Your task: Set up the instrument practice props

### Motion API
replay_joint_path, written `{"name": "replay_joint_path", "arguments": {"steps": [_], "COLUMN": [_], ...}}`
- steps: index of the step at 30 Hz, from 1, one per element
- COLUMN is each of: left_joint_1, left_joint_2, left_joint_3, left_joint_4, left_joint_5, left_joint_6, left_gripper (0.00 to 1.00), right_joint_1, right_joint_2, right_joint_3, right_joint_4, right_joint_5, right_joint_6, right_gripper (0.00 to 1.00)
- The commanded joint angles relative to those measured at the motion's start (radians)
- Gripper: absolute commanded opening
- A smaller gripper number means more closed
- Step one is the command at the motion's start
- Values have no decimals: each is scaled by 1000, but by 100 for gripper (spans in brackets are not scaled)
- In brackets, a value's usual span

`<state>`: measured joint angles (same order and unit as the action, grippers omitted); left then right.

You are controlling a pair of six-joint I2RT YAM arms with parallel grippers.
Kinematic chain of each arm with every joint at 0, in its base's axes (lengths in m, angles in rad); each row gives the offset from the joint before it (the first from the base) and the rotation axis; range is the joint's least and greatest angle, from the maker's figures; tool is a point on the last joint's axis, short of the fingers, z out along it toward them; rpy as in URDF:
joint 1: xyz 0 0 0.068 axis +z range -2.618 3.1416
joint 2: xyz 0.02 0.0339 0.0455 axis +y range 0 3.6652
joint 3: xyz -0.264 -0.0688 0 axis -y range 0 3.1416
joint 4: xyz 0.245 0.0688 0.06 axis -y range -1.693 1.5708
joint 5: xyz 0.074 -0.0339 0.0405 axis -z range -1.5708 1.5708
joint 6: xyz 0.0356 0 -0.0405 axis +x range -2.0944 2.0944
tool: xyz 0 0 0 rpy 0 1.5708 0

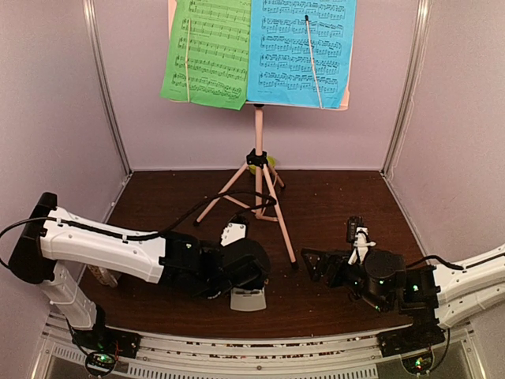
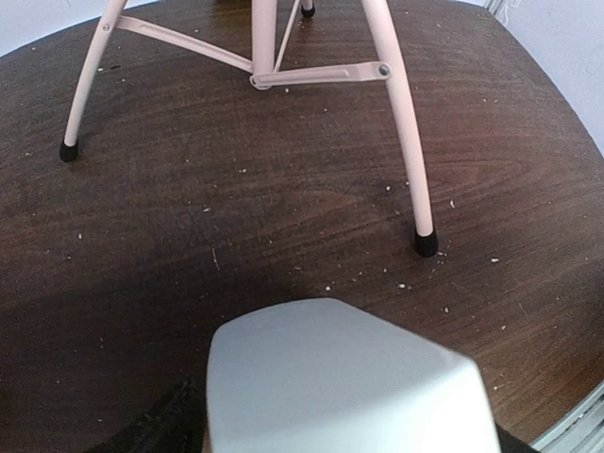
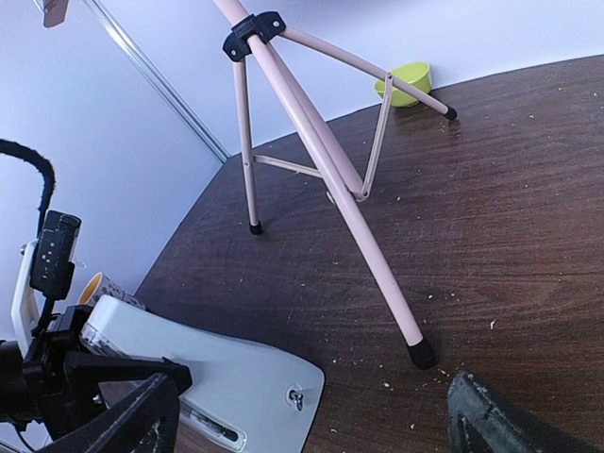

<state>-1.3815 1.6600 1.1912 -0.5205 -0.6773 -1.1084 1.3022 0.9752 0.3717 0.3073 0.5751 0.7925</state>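
Observation:
The pink music stand (image 1: 258, 142) is upright at the back middle of the table, with a green sheet (image 1: 207, 51) and a larger blue sheet (image 1: 300, 51) side by side on its desk. The white-grey metronome (image 1: 247, 300) lies near the front, in front of the stand's legs (image 2: 401, 123). My left gripper (image 1: 241, 284) reaches over the metronome (image 2: 349, 387), whose body fills the space between the jaws. Whether the fingers touch it is hidden. My right gripper (image 1: 312, 264) is open and empty, well above the table to the right of the metronome (image 3: 208, 363).
A small lime-green bowl (image 3: 406, 83) sits by the back wall behind the stand. A patterned mug (image 3: 99, 283) is at the left, partly under my left arm. Walls close in the table on three sides. A stand foot (image 3: 422, 355) is below my right fingers.

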Motion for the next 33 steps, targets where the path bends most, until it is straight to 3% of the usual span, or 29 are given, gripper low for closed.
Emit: {"name": "replay_joint_path", "arguments": {"steps": [1, 17, 33], "left_joint_1": [16, 18, 18], "left_joint_2": [-8, -165, -199], "left_joint_3": [-18, -161, -191], "left_joint_4": [-18, 204, 325], "left_joint_5": [18, 44, 142], "left_joint_6": [57, 311, 482], "left_gripper": [79, 64, 54], "right_joint_1": [-4, -3, -4], "right_joint_2": [5, 178, 243], "right_joint_3": [-18, 36, -8], "right_joint_4": [28, 127, 238], "right_joint_5": [-19, -196, -237], "right_joint_6": [-4, -73, -176], "right_gripper": [100, 100, 98]}}
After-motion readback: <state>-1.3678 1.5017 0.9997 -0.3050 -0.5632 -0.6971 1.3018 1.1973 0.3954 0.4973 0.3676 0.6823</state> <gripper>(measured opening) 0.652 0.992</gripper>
